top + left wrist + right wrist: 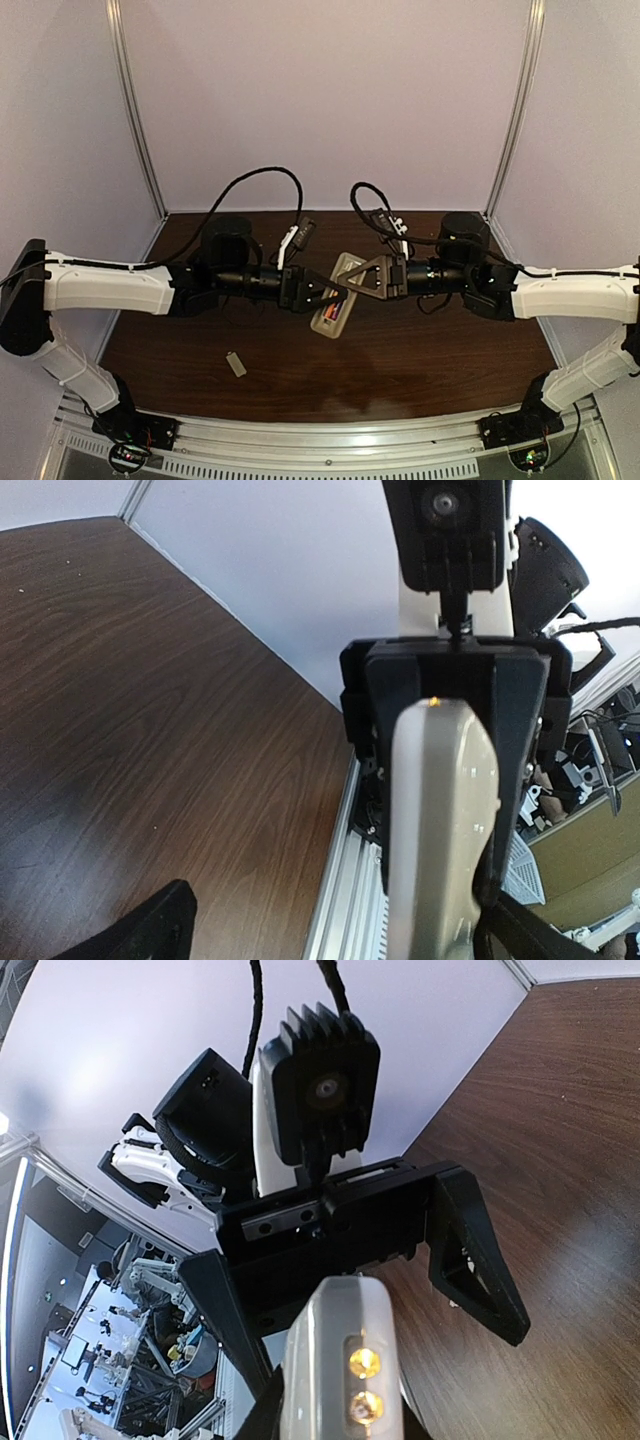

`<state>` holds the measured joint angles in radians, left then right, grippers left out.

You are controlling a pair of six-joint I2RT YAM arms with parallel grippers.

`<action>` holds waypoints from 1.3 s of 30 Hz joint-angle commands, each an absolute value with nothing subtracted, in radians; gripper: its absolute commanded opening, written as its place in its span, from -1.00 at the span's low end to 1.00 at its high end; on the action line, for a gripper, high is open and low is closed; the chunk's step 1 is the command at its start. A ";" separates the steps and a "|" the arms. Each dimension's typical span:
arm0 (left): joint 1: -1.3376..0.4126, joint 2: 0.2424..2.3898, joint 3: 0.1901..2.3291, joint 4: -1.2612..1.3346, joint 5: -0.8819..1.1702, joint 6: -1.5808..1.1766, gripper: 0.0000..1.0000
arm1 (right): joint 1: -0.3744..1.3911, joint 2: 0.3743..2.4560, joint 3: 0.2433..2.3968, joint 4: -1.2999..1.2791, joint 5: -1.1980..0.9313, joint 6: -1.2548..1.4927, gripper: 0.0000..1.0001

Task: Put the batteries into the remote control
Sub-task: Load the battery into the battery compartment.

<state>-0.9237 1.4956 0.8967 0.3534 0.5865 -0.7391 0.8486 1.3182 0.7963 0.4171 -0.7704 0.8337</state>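
Right jaws were closed on the far end of the one remote control (440, 810), a black finger pressed against each side of its beige body, and they held it over the table (430, 350). Left jaws stood open around the same remote control. One of their two fingers (225, 1305) lay just beside it, while the other, a triangular finger (480, 1260), stood apart from it on the table side. From above, the two arms met at the remote control from opposite sides, and it lay slantwise between them. Two batteries (365, 1362) sat side by side in the remote control's recessed bay. Two amber bulbs in the remote control's far end showed to the right wrist camera and the batteries' orange bodies showed from above, toward the remote control's near end. One small flat grey cover piece (236, 364) lay on the table well apart from the remote control, to its left and nearer the arm bases.
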 commanded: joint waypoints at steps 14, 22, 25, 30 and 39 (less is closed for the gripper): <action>-0.897 1.460 0.916 0.266 0.525 -0.644 0.57 | 0.866 1.313 0.833 0.419 -0.822 0.827 -1.00; -0.903 1.469 0.907 0.278 0.571 -0.620 0.64 | 0.866 1.324 0.838 0.431 -0.821 0.836 -1.00; -0.903 1.469 0.897 0.314 0.608 -0.638 0.65 | 0.865 1.328 0.838 0.434 -0.821 0.835 -1.00; -0.903 1.480 0.891 0.348 0.654 -0.656 0.65 | 0.865 1.331 0.838 0.433 -0.820 0.830 -1.00; -0.903 1.495 0.882 0.357 0.688 -0.664 0.74 | 0.865 1.336 0.841 0.433 -0.818 0.828 -1.00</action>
